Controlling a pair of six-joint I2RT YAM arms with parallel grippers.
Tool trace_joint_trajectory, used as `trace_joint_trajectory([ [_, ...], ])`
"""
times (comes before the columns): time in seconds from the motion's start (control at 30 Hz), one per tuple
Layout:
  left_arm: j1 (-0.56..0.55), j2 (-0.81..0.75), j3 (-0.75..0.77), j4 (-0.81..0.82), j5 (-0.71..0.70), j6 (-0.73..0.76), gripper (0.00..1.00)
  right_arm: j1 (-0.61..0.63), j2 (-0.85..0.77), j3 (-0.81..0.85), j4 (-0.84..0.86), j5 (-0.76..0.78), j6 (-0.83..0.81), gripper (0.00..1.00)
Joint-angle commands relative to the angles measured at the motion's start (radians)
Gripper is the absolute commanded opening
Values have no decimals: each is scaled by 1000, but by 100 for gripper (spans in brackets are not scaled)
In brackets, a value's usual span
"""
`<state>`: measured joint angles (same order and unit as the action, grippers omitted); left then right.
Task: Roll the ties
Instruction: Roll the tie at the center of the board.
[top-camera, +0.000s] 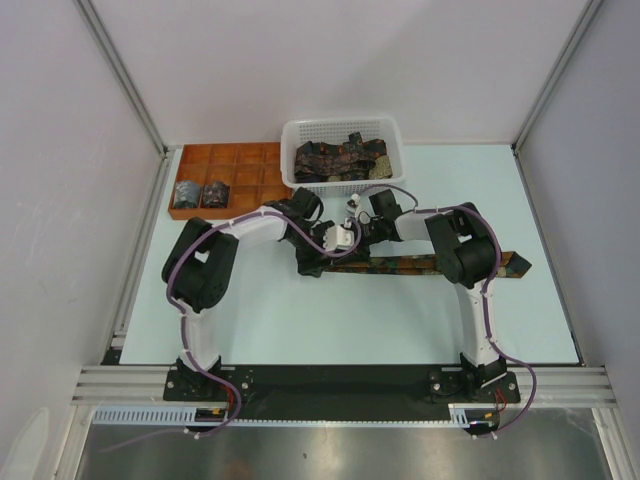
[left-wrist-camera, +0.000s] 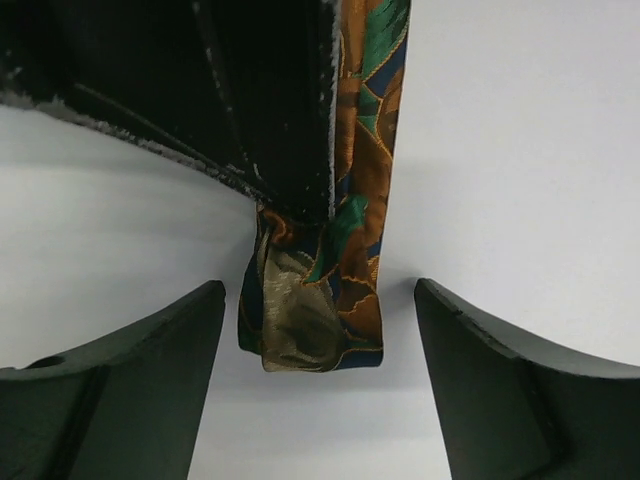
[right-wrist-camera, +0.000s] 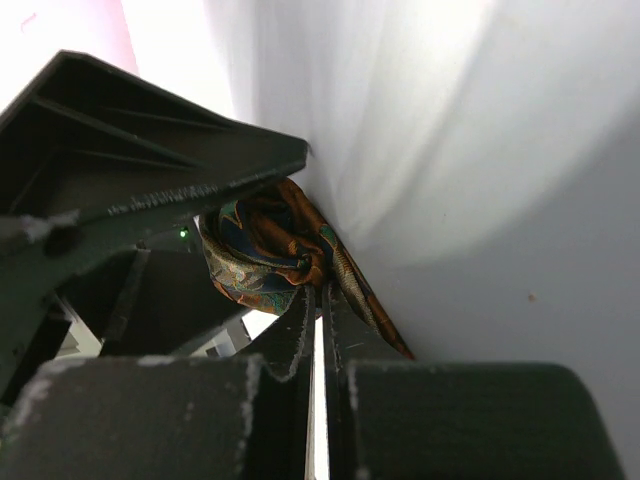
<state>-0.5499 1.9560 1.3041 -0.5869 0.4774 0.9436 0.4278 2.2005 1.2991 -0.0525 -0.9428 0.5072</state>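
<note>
Tie (top-camera: 410, 264), one, is pinched by the right gripper (right-wrist-camera: 318, 295), between the left gripper's (left-wrist-camera: 320, 288) spread fingers (left-wrist-camera: 150, 380). Two rolls (top-camera: 185, 192) (top-camera: 215, 193) are seen in the tray (top-camera: 240, 165).

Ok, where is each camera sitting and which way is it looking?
Top camera: above and behind, looking down at the table; the left arm and right arm show, bases at the bottom.
Left wrist camera: on the left arm, facing past its open left claw at the folded end of the tie.
Right wrist camera: on the right arm, facing along its shut right claw, which pinches the tie.
Shared: both wrist views show the same tie.
</note>
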Motion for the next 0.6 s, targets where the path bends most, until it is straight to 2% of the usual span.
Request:
trace_joint_trajectory([
  [0.0,-24,27,43,13,-46,26,83,5,-5,-18,-63,91,-50,0],
  [0.17,-31,70,86,-51,-49,84,78,8,-10,-21,-53,88,-45,0],
  [0.27,-33,66,75,-76,-48,129,63,8,-12,-15,-38,79,-35,0],
  [0.3,-33,61,70,-76,-60,144,49,9,-13,-9,-35,73,-32,0],
  [0.4,-13,43,52,-77,-94,168,32,17,-15,17,-17,67,-18,0],
  [0.57,28,-11,32,-116,-91,198,23,35,4,68,11,56,13,0],
])
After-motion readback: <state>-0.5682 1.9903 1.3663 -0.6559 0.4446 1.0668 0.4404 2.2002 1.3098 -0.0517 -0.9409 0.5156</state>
